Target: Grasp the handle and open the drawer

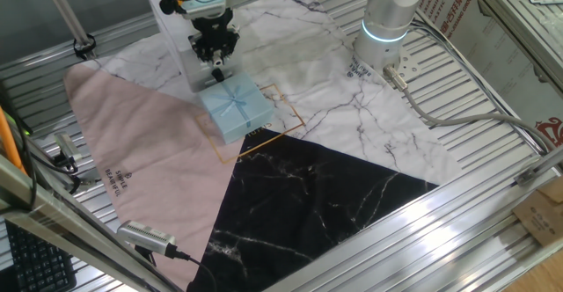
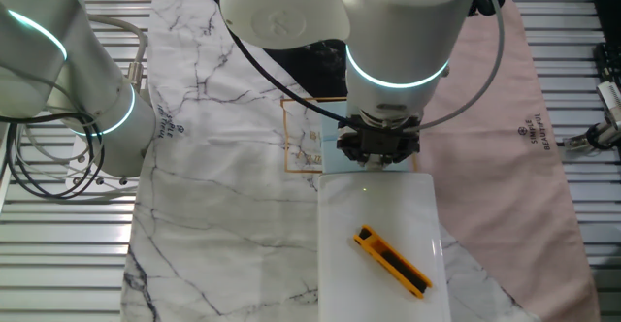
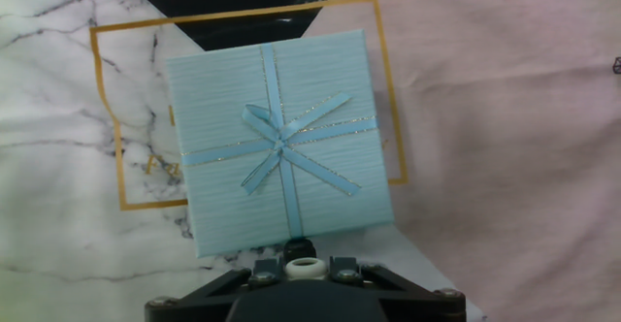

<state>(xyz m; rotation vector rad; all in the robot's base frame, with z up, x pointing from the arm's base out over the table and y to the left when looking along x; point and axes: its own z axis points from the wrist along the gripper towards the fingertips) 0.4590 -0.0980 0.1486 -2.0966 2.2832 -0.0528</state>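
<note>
Over the near edge of the gift box hangs the gripper (image 1: 215,53), apart from the lid and holding a small white and black piece between its fingers; finger spread impossible to tell, since the black base of the hand fills the bottom of the hand view and the other two views show the fingertips as a dark cluster. Sits flat and closed on the cloth, this light-blue square box, ribbon lines crossing on its top. At the crossing, right in the middle of the lid, lies a pale blue bow with loops and tails spread out to the corners, untouched. Under the gift box, a thin gold square outline (image 3: 109,118) printed on the cloth, with the box shifted off it toward the pink side so that one gold edge stands bare beside it. Around the gift box meet three cloth patches: white marble (image 1: 369,116) on one side, pink (image 1: 141,142) on another, black marble (image 1: 299,195) past the far corner. Just beside the gift box, on the gripper's side, stands a taller white translucent box (image 2: 378,244), with an orange and black tool (image 2: 392,260) lying on its top. Seen from the other fixed view, most of the gift box hidden behind the arm's wrist, only a sliver of blue showing.
</note>
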